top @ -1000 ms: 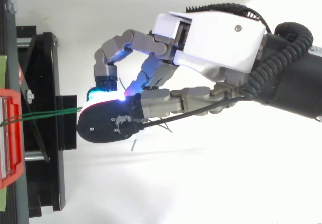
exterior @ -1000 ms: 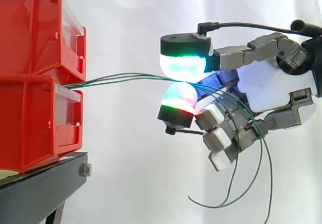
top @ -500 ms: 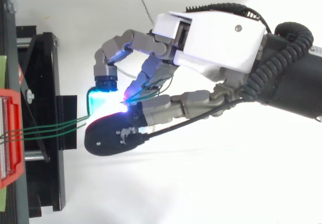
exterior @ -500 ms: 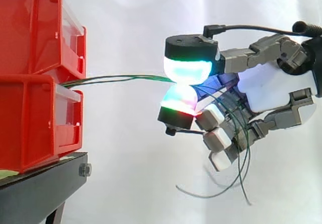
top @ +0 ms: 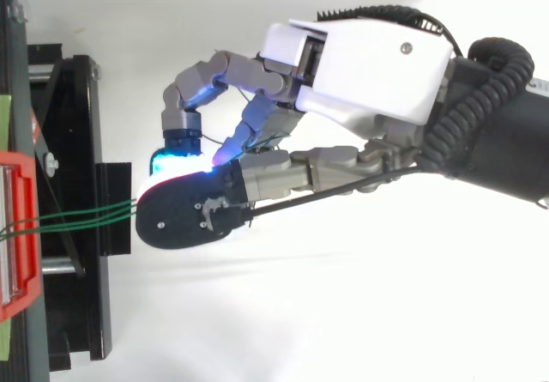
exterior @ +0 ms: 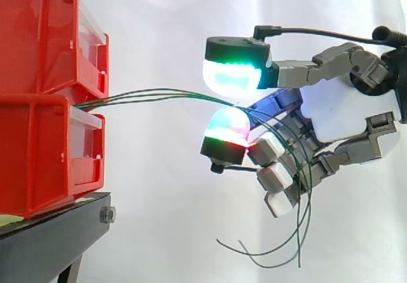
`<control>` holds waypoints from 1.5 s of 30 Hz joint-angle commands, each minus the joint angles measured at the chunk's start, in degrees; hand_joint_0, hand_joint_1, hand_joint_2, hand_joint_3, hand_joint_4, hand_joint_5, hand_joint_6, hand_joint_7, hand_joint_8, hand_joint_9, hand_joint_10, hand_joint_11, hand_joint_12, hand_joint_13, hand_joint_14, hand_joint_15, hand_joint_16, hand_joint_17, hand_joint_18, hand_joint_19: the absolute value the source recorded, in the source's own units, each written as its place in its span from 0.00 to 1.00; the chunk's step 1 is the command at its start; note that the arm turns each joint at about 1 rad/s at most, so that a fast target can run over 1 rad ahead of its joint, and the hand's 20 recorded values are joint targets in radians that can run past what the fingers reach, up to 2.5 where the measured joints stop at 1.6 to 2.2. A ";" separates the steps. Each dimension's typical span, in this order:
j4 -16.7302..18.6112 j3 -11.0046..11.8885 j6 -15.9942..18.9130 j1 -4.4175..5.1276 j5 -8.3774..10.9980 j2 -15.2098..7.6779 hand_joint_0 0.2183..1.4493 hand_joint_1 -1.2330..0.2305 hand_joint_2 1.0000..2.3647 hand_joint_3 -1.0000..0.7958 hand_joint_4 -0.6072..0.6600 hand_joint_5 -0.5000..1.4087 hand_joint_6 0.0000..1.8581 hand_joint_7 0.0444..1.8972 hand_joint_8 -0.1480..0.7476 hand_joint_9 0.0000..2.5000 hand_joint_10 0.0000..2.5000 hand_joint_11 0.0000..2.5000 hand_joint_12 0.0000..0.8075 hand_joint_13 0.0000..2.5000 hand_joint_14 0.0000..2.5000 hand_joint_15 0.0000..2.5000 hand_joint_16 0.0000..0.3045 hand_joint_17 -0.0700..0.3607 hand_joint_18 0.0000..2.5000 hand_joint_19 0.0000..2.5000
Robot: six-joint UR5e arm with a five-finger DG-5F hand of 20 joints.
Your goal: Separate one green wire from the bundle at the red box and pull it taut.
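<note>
Several green wires (exterior: 152, 96) leave the seam btw. the upper red bin (exterior: 38, 35) and lower red bin (exterior: 38, 149). They come out at the bins' front face, above the edge of the black stand (exterior: 51, 232) nearest the hand (exterior: 337, 114). They cross open air roughly level to the hand, w/ a slight upward bow, so not taut yet. From above, the wires fan a little over the stand, then converge under the hand.

Hand state: closed round the green wires. Upper pad (exterior: 232, 79) sits just above them and lower pad (exterior: 227, 127) just below. Side view shows a thin gap btw. the two pads, so I judge a loose bracket rather than a hard pinch (firmness of contact can't be read). Remaining fingers curl beneath, w/ wires draping across them. Loose ends (exterior: 280, 257) dangle below the hand.

Why so: pads set above and below the bundle prob. let strands slide and sort, so one can be kept and the rest shed. Hand stands well apart from the bins, which leaves a free span to draw tight.

Progress: separation not done, as more than one strand passes btw. the pads. Next move calls for isolating one strand, pinching it firmly and pulling away from the bins. Risks: extra strands dragged along, or the whole lot slipping out.
</note>
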 commanded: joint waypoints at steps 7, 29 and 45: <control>0.03 -0.02 -0.08 0.02 0.00 0.01 0.31 0.38 0.02 0.47 0.61 0.18 0.49 0.62 0.56 0.49 0.01 0.36 0.53 0.45 0.01 0.32 0.20 0.48 0.34 0.26; -0.06 -0.02 -0.08 -0.07 0.00 0.01 0.38 0.29 0.00 0.32 0.59 0.17 0.49 0.60 0.53 0.47 0.01 0.37 0.51 0.44 0.01 0.32 0.19 0.46 0.33 0.26; 0.03 -0.19 0.10 -0.24 0.00 0.01 0.28 0.39 0.00 0.28 0.63 0.17 0.49 0.58 0.54 0.48 0.01 0.36 0.52 0.45 0.01 0.32 0.20 0.47 0.33 0.26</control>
